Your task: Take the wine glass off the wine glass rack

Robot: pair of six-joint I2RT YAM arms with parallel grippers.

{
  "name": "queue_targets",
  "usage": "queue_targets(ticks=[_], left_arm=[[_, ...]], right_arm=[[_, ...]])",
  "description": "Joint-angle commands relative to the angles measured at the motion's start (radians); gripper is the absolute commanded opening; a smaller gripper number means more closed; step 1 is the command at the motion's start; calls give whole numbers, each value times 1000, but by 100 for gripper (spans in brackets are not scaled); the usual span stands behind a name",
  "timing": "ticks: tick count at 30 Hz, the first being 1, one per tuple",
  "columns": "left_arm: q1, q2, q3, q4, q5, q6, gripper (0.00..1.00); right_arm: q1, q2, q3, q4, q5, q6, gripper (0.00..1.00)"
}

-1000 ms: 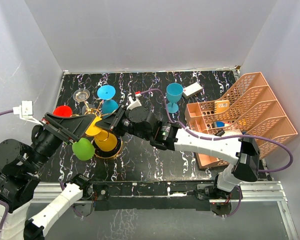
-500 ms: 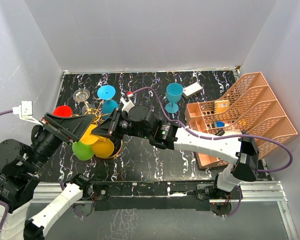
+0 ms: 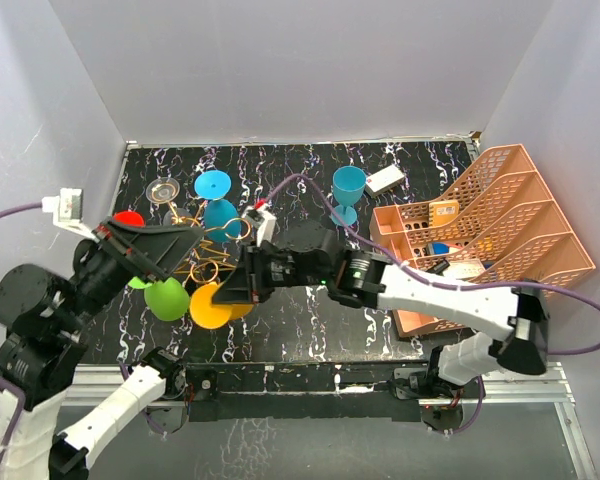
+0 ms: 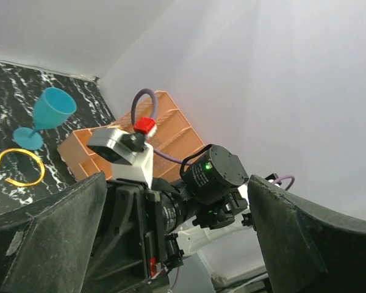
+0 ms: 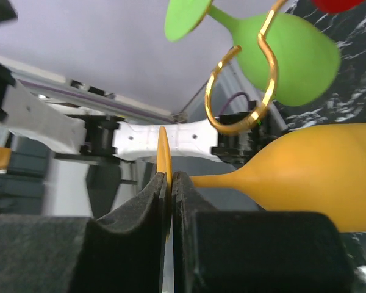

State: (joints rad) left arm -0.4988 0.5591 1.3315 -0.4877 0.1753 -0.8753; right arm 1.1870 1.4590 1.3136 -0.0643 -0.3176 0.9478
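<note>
1. Now the right claw [image 3: 242,285] reaches left across the surface [image 3: 310,325] and is clenched on the orange glass [image 3: 215,305].
2. Its wrist view shows both fingers [image 5: 140,207] pinching the thin foot of that glass edge-on, with the stem running right to the bowl [image 5: 317,183].
3. From above, the orange glass lies tilted at the near side of the rack [image 3: 202,268], foot to the left and bowl to the right.
4. In the wrist view the stem passes just under a gold loop of the rack [image 5: 272,85]; whether they touch I cannot tell.
5. A green glass [image 3: 167,298] hangs just left of the orange one, and its stem passes beside that same loop in the wrist view [image 5: 287,49].
6. The left claw [image 3: 185,248] hovers released over the left part of the rack, jaws wide and holding nothing.
7. Its camera looks between its spread fingers [image 4: 49,238] at the right arm's wrist.
8. A blue glass [image 3: 220,213], a red glass [image 3: 130,218] and a clear glass [image 3: 163,190] sit around the far and left sides of the rack.
9. A teal glass [image 3: 347,190] stands upright on the surface, well right of the rack.
10. The peach organiser [image 3: 500,220] lies at the right edge, and a small white box [image 3: 385,178] rests far of it, near the teal glass.
</note>
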Motion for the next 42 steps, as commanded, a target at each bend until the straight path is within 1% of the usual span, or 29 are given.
queue_targets(ticks=[1, 3, 7, 10, 13, 17, 22, 28, 33, 36, 39, 41, 42], left_arm=[[3, 130, 11, 102, 175, 29, 97], [3, 181, 9, 126, 225, 29, 97], [4, 264, -34, 215, 335, -5, 96], [5, 310, -80, 307, 411, -52, 92], [4, 332, -118, 377, 453, -94, 90], [4, 339, -145, 424, 471, -115, 90], [3, 336, -188, 474, 475, -137, 91], [3, 332, -220, 533, 472, -182, 91], [3, 346, -220, 541, 478, -192, 91], [4, 373, -217, 564, 506, -208, 85], [4, 379, -204, 530, 495, -190, 82], [4, 369, -184, 484, 458, -157, 82], [5, 357, -174, 461, 446, -139, 83]], right_arm=[[-22, -164, -74, -40, 96, -244, 8], [-27, -226, -113, -96, 228, -289, 8], [-30, -333, -160, -185, 583, -322, 8], [-30, -407, -192, -159, 781, -331, 8], [-31, -454, -201, -83, 883, -365, 8], [-30, -469, -183, 23, 908, -429, 8], [-30, -425, -110, 59, 864, -441, 8], [-30, -382, -65, 60, 793, -376, 8], [-31, -365, -45, 60, 751, -313, 8], [-32, -358, -36, 59, 735, -284, 8], [-30, -363, -41, 58, 732, -262, 8], [-31, -376, -57, 56, 758, -259, 8], [-31, -385, -68, 51, 780, -256, 8]])
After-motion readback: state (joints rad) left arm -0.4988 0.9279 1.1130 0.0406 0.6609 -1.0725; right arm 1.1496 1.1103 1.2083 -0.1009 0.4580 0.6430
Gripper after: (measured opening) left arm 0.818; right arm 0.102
